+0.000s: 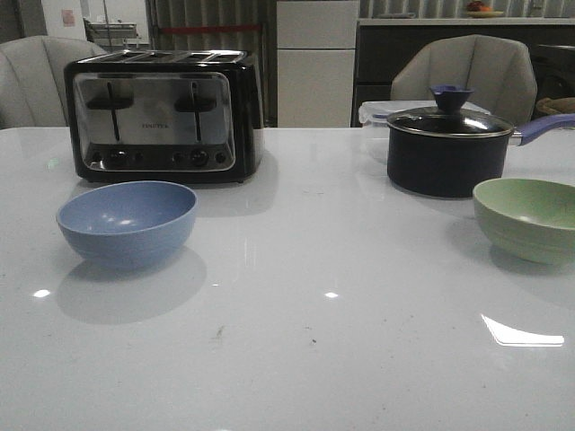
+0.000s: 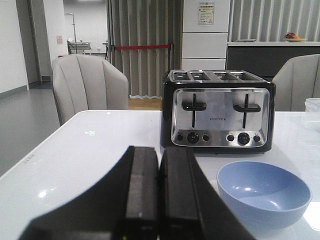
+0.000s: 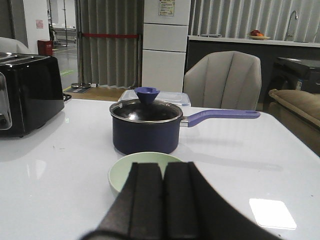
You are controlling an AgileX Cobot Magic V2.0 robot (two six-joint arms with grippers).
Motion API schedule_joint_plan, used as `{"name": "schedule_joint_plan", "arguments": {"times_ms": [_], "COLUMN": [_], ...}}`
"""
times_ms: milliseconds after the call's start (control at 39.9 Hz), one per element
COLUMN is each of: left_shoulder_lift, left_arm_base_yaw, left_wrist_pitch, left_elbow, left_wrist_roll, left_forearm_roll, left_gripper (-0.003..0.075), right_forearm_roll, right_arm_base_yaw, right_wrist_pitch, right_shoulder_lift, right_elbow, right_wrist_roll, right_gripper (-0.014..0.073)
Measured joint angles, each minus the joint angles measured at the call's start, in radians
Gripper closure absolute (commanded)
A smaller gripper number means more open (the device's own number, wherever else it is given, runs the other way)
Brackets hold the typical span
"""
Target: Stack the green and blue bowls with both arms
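- We see a white glossy worktop (image 1: 287, 359) with two separate, upright, empty bowls.
- The blue bowl (image 1: 127, 223) sits toward the worktop's left side, just in front of a black and chrome four-slot toaster (image 1: 162, 115); small lettering on the toaster's face starts with 'FIN'.
- The green bowl (image 1: 528, 218) sits by the right edge, just in front of a dark lidded saucepan (image 1: 446, 148) with a blue handle.
- Our left hand (image 2: 159, 200) hovers beside the blue bowl, fingers pressed together, holding nothing.
- Our right hand (image 3: 163, 200) hovers just short of the green bowl, fingers likewise together, empty.
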Motion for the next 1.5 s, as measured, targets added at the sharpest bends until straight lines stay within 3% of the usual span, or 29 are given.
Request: {"name": "schedule_joint_plan", "arguments": {"times_ms": [1026,1227,1502], "left_shoulder_lift": [0.000,0.000,0.162], "left_arm_base_yaw": [0.000,0.000,0.000], "left_wrist_pitch": [-0.010,0.091,0.379], "left_elbow": [-0.014,-0.183,-0.515], "left_wrist_roll": [0.000,0.000,0.000], "left_forearm_roll": [-0.015,-0.026,-0.026], "left_gripper": [0.0627,0.0627,0.0627], "right_forearm_roll": [0.010,0.010,0.010], "right_arm_base_yaw": [0.000,0.000,0.000], "right_wrist_pitch": [0.002,0.133,0.396], "right_shoulder_lift": [0.000,0.000,0.192], "right_elbow": [-0.023,-0.221,-0.532], "right_wrist_roll": [0.000,0.000,0.000], "right_gripper": [0.0536,0.0536,0.0536]}}
